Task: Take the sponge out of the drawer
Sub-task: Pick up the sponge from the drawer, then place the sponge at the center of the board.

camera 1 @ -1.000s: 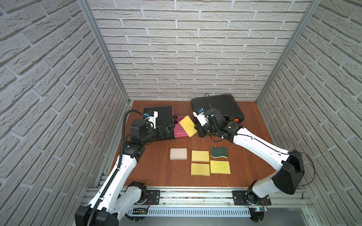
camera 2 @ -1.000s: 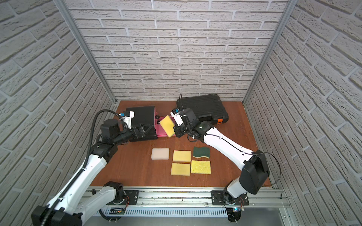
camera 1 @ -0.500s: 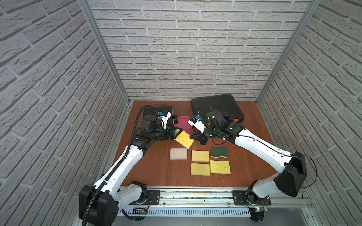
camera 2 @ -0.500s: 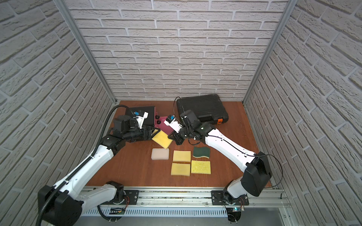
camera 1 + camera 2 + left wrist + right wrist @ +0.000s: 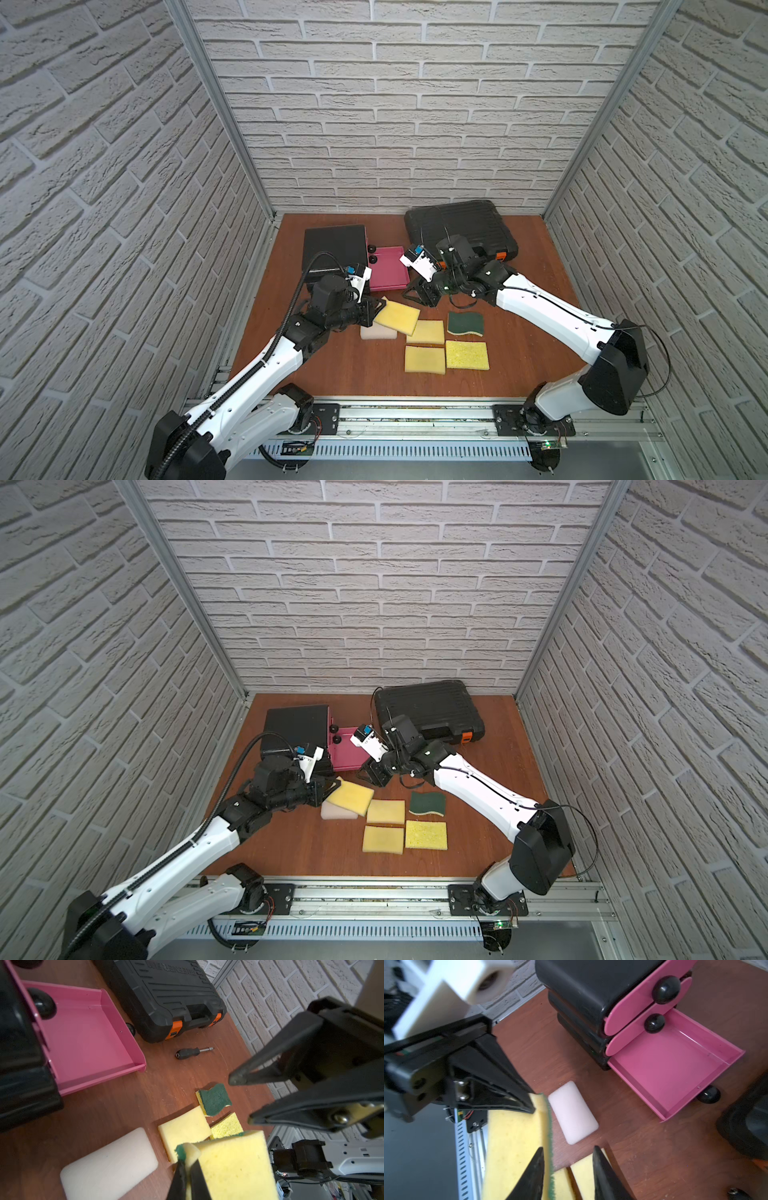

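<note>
The sponge [image 5: 397,318] [image 5: 349,796] is yellow with a green scrub back. It hangs tilted well above the table, in front of the pink drawer [image 5: 388,270] [image 5: 675,1064], which stands pulled out and empty. My left gripper [image 5: 380,309] [image 5: 188,1164] is shut on one corner of the sponge [image 5: 234,1163]. My right gripper [image 5: 411,293] [image 5: 568,1148] is open at the opposite edge of the sponge [image 5: 515,1142]. That green edge is clear of its spread fingers.
A white sponge [image 5: 376,332] lies partly under the held one. Beside it lie yellow sponges [image 5: 426,332] [image 5: 424,359] [image 5: 466,354] and a green one [image 5: 465,323]. The black drawer cabinet [image 5: 334,245] and a black tool case [image 5: 457,228] stand at the back. A screwdriver bit holder [image 5: 193,1052] lies nearby.
The sponge came forward from the drawer area and passed from my right gripper to my left. The left gripper reached in and shut on it; the right gripper opened.
</note>
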You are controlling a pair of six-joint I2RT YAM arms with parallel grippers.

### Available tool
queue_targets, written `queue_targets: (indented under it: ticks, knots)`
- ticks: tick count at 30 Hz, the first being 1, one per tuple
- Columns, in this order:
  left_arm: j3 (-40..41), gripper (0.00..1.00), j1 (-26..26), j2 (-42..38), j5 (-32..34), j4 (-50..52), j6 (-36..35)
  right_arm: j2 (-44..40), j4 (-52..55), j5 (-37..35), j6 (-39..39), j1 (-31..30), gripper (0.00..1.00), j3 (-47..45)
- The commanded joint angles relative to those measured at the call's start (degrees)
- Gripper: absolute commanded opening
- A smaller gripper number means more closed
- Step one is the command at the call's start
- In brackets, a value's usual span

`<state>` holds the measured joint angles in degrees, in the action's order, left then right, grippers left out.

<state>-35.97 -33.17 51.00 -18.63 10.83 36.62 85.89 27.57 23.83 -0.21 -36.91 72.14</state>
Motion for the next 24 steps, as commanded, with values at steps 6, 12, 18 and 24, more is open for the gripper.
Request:
queue_targets:
  ticks: [6,12,18,24]
  knots:
    - [11.33,0.00,-9.13,-13.44,25.96,4.35,13.98,-6.90,-5.34,-16.50,8.98,0.22,0.50,-6.74]
    - [16.09,0.00,-12.77,-15.95,29.83,7.20,18.37,-6.64,-6.87,-20.13,11.09,0.52,0.50,-8.72]
    - [23.36,0.00,-15.24,-13.57,29.58,-1.20,23.42,-4.00,-7.53,-20.21,11.68,0.61,0.49,-8.10]
    - [24.60,0.00,-18.28,-10.43,31.78,-3.68,25.33,-1.05,-7.72,-20.51,11.81,0.65,0.48,-6.93]
